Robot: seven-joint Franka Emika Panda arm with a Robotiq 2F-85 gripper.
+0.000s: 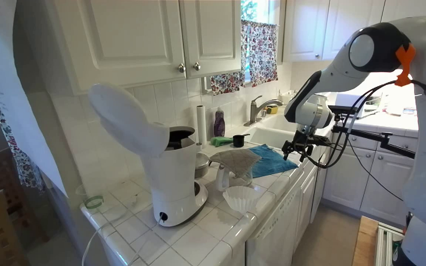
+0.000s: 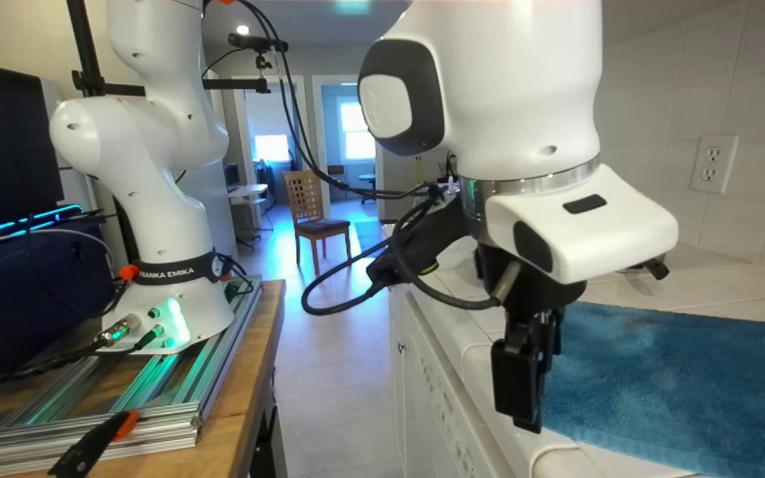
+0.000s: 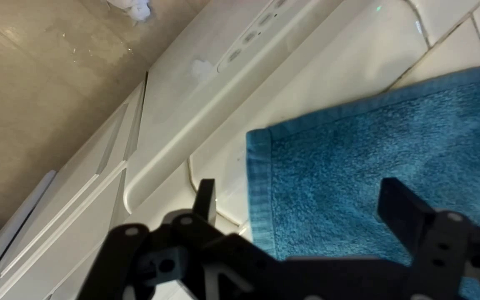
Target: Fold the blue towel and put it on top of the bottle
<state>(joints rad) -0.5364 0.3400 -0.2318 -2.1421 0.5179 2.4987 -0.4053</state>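
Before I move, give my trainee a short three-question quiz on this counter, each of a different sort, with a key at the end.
1. True or false: the jaws are shut on the towel.
2. Pick one. What covers the carafe: A, the towel; B, the potholder; C, a curtain?
3. Fill in: the lid of the tall appliance stands ____.

Key
1. False; the jaws stand open and hold nothing.
2. B.
3. Open.
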